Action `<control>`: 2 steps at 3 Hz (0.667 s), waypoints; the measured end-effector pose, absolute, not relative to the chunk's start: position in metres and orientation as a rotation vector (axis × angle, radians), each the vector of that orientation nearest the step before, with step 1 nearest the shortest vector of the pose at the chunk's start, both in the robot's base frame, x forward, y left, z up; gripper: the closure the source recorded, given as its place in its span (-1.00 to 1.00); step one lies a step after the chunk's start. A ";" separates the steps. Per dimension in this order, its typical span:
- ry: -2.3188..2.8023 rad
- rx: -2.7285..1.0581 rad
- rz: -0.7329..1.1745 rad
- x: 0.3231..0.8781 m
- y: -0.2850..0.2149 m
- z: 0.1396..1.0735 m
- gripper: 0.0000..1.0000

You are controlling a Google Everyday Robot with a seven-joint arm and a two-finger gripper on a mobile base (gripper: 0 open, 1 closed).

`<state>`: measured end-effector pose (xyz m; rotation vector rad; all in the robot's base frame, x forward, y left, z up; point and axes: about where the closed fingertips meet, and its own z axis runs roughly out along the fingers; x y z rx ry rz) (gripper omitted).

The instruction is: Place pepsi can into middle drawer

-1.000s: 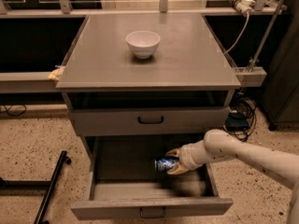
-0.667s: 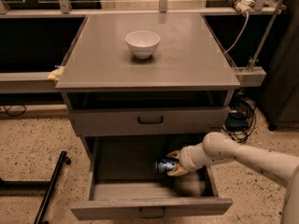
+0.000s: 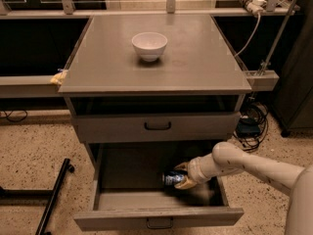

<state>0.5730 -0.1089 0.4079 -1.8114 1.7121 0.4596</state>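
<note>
The pepsi can (image 3: 172, 178), blue with silver ends, lies on its side inside the middle drawer (image 3: 156, 216), which is pulled out wide, its thin loop handle at the front. My gripper (image 3: 182, 176) reaches in from the right on a white arm and is shut on the can's right end, holding it just above the drawer floor, right of centre.
A white bowl (image 3: 149, 46) stands on the grey cabinet top (image 3: 195, 62). The upper drawer front (image 3: 157, 126) with a black handle is closed above the open drawer. A black bar (image 3: 51, 197) lies on the speckled floor at left. Cables (image 3: 249, 126) hang at right.
The arm and the can have barely moved; the can sits a touch lower in the drawer.
</note>
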 end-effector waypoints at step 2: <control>1.712 -1.812 0.468 0.573 -0.108 0.407 0.14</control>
